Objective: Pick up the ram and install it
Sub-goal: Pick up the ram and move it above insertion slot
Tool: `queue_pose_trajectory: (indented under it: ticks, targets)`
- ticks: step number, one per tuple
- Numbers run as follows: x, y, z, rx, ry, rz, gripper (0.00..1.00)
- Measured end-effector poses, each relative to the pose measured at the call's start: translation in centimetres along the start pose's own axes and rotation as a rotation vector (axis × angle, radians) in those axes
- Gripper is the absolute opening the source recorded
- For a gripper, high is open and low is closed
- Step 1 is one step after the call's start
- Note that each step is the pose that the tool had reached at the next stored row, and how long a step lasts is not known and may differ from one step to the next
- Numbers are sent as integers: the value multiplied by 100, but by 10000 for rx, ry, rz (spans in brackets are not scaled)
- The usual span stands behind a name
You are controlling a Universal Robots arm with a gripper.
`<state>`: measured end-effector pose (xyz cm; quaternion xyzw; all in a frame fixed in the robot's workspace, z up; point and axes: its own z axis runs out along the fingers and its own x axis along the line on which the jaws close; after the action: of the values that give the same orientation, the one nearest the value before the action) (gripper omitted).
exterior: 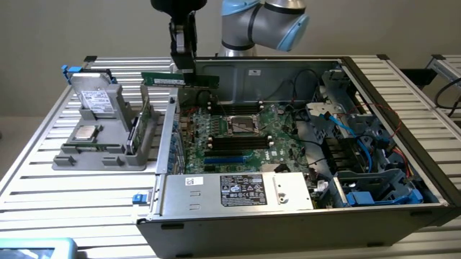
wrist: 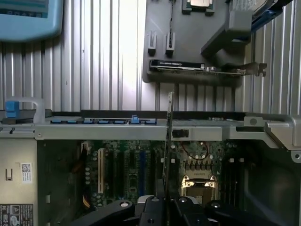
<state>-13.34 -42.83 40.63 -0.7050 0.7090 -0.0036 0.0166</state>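
Observation:
The ram (exterior: 180,80), a thin green stick with a pale label, hangs level in the air above the left wall of the open computer case (exterior: 167,135). My gripper (exterior: 185,69) comes down from above and is shut on the stick's upper edge. In the wrist view the ram (wrist: 169,141) shows edge-on, reaching out from the gripper (wrist: 168,203) over the case wall and the motherboard (wrist: 136,169). The motherboard's black memory slots (exterior: 234,144) lie below, toward the exterior view's right of the stick.
A grey holder (exterior: 101,151) at the exterior view's left carries a silver processor chip (exterior: 86,132), a drive (exterior: 97,100) and a larger green card (exterior: 148,116). Inside the case are a processor socket (exterior: 243,125), a power supply (exterior: 238,191) and cables (exterior: 346,129).

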Motion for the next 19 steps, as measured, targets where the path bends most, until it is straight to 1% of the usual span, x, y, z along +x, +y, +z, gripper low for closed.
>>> queue_pose_trajectory:
  ticks: [3, 4, 6, 8, 9, 15, 17, 19]
  targets:
    - [-7, -107, 11, 22, -3, -1, 14]
    - [-11, -133, 13, 28, -15, -2, 14]
    - [-14, -175, 16, 48, -76, -2, 14]
    - [-16, -213, 21, 49, -148, -18, 14]
    - [-21, -237, 25, 49, -157, -27, 14]
    - [-63, -392, 62, 52, -160, -77, 14]
    - [-73, -435, 74, 69, -162, -104, 14]
    - [-78, -460, 84, 98, -163, -161, 14]
